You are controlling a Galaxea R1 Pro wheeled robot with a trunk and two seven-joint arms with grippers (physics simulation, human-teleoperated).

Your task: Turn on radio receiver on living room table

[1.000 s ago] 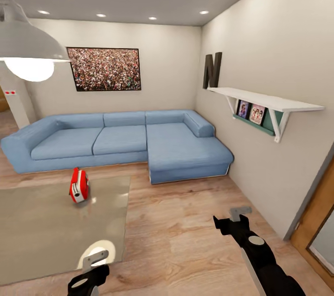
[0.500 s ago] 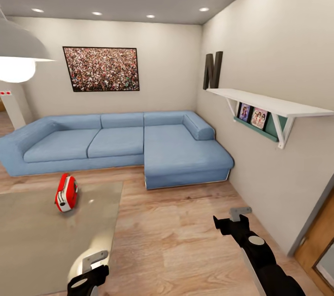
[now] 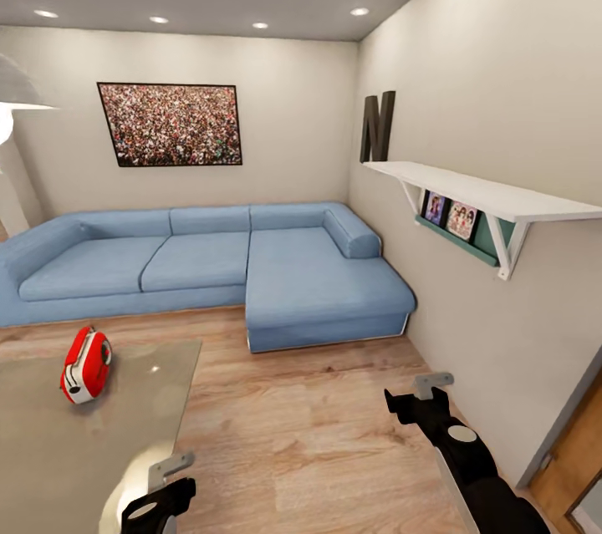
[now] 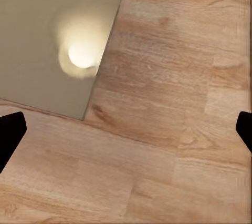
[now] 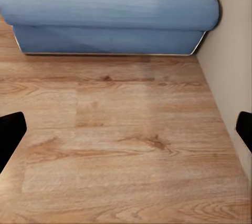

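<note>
The left gripper [image 3: 167, 467] hangs low over the near right corner of the table [image 3: 50, 450], its fingers spread wide apart and holding nothing; the wrist view shows both dark fingertips at opposite borders with wood floor [image 4: 173, 129] and the table corner between them. The right gripper [image 3: 422, 392] is likewise wide apart and empty, out over bare floor, facing the base of the blue sofa [image 3: 318, 283].

The radio [image 3: 85, 365] stands near the far edge of the glossy grey tabletop, tilted slightly, well apart from both grippers.

It looks like a light, hard plastic shell, so a push at a dial or button could easily slide it across the slick top or tip it. Steadying it by the red top handle or its white sides while the other gripper works the front would be my choice.

No brand or label on the radio can be read. On the right wall hangs a large dark letter "N" [image 3: 376, 126].
</note>
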